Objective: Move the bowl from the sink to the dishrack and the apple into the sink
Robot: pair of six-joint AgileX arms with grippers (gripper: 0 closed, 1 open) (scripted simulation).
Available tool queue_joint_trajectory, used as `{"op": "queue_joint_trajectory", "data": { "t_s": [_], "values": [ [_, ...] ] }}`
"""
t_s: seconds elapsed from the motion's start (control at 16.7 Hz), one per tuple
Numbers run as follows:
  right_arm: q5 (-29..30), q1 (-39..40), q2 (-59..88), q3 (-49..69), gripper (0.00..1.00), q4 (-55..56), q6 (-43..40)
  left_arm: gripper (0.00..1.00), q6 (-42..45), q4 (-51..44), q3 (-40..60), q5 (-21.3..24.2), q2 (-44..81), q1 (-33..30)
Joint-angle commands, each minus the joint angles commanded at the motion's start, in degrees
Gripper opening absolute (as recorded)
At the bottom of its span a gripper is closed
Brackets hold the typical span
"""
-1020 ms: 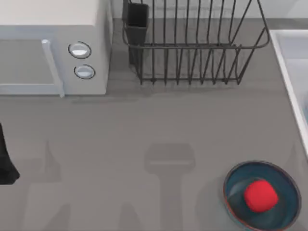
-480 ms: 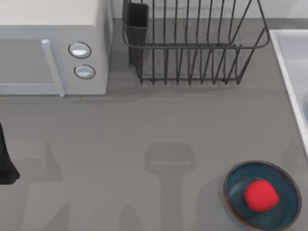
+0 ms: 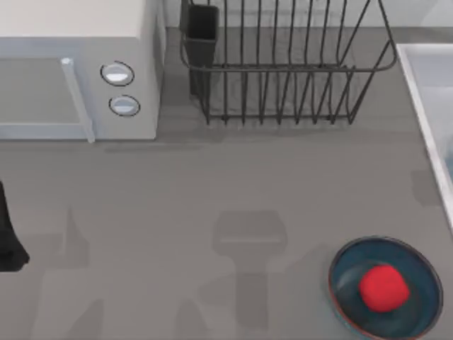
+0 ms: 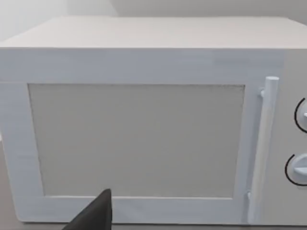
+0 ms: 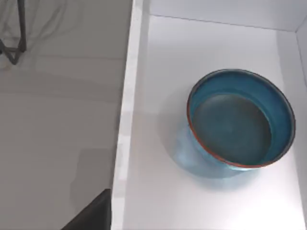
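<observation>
At the table's far edge stood the dishrack, black wire, with its dark cutlery cup at the left corner; nothing sat between the bars. Left of it was a white microwave, door shut, two round knobs beside a vertical handle.

Sink: its raised white rim ran along the table's right side. From the right wrist view the bowl sat upright inside the sink, teal-blue with a thin reddish-brown rim, holding nothing, apart from the basin wall nearest the table.

Apple: red, resting in the shallow dark-blue dish on the table at the near right, well apart from the dishrack and near the sink rim (not in the sink).

Right arm: its camera looked down over the sink rim and the bowl; a dark sliver at that picture's lower edge was too little to read. State of the right jaws: could not tell.

Left arm: a dark part of it showed at the table's left edge, in front of the microwave, whose door faced the left wrist camera. State of the left jaws: could not tell.

Soft grey shadows lay on the table's bare middle.
</observation>
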Motion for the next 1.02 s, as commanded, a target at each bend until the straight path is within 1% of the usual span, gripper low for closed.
{"op": "queue_joint_trajectory", "data": {
  "t_s": [0.36,0.6,0.84,1.02],
  "values": [
    [-0.58,-5.29,37.72,30.71,1.00,-19.18,-4.69,1.00,0.00,0.00,0.00,0.00,0.00,0.00],
    [-0.42,-9.11,60.21,51.33,1.00,-29.91,-7.29,1.00,0.00,0.00,0.00,0.00,0.00,0.00],
    [0.05,-12.62,77.51,69.96,1.00,-37.37,-9.23,1.00,0.00,0.00,0.00,0.00,0.00,0.00],
    [0.45,-14.63,86.09,80.74,1.00,-40.57,-10.22,1.00,0.00,0.00,0.00,0.00,0.00,0.00]
  ]
}}
